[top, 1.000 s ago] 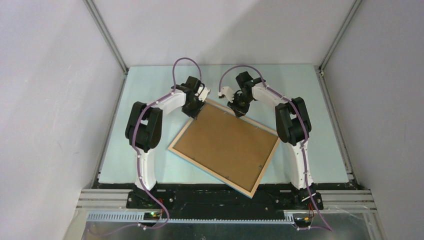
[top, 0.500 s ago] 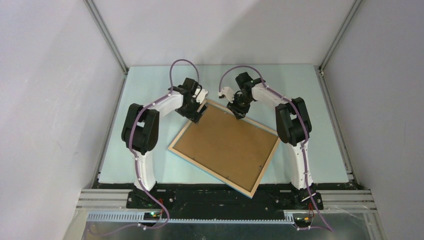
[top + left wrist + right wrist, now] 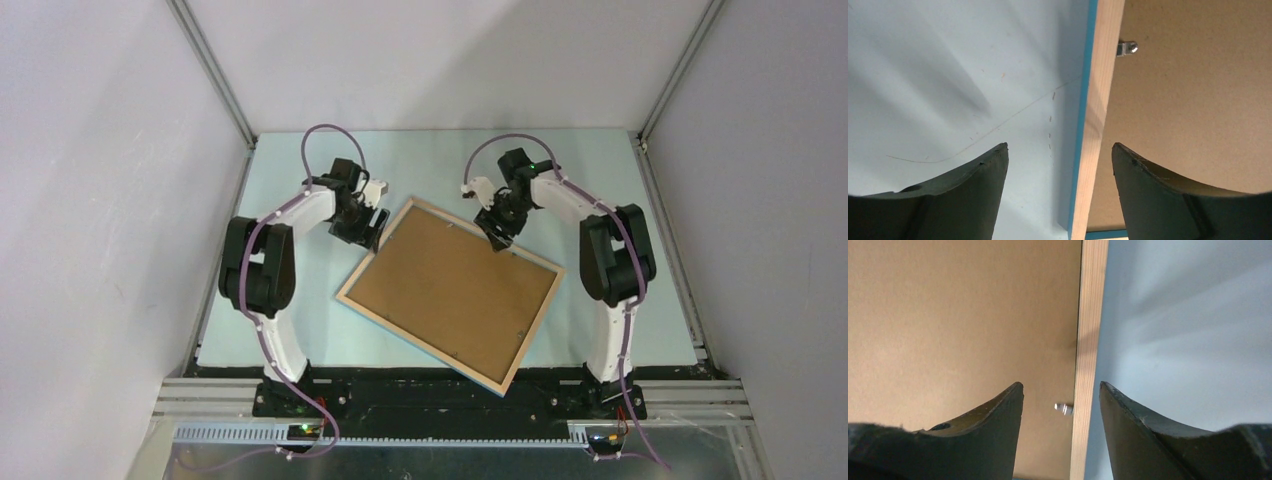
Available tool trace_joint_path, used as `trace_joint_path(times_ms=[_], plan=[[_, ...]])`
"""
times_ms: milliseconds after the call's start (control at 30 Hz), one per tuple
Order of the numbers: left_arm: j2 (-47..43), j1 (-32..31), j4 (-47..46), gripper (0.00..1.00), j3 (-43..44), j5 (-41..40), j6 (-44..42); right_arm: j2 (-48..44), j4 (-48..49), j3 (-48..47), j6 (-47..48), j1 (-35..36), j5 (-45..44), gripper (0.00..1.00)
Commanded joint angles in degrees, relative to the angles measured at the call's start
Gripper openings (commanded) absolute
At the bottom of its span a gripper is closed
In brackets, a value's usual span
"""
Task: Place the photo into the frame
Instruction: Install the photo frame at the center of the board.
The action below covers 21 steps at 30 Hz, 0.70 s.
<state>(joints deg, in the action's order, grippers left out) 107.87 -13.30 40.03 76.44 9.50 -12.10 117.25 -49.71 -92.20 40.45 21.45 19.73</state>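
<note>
L pincer [image 3: 1060, 147] agape above frame [image 3: 1098, 100] edge

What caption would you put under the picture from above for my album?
Left gripper and right gripper hang open over the far edges of the frame, brown backing board facing up.

Pale blue table [image 3: 420, 165], frame [image 3: 422, 341] lying flat (wood side up), askew
</note>
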Motion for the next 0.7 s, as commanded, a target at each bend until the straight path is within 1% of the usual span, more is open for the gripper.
trace_joint_path(times_ms=[0, 133, 200, 333, 533, 667], plan=[[-4.83, 0.18, -0.07, 0.8, -1.19, 3.66, -0.94, -7.29, 1.65, 6.61, -1.43, -2.4, -1.8, 0.62], [-5.4, 0.29, -0.2, 0.8, -2.05, 4.32, -0.93, -11.94, 2.29, 12.17, -1.32, -5.59, -2.69, 0.61], [-5.47, 0.29, -0.17, 0.79, -2.32, 4.66, -0.85, -13.52, 2.52, 14.52, -1.03, -8.26, -3.11, 0.61], [-5.48, 0.25, -0.15, 0.78, -2.68, 5.04, -0.69, -15.07, 3.12, 17.79, 0.05, -12.07, -3.37, 0.58], [-4.76, 0.29, -0.24, 0.77, -2.5, 6.22, 0.24, -13.41, 3.35, 18.97, 1.45, -15.5, -3.07, 0.5], [-3.75, 0.24, -0.23, 0.76, -2.31, 6.4, 0.28, -12.14, 3.71, 18.9, 1.81, -16.14, -2.87, 0.41]])
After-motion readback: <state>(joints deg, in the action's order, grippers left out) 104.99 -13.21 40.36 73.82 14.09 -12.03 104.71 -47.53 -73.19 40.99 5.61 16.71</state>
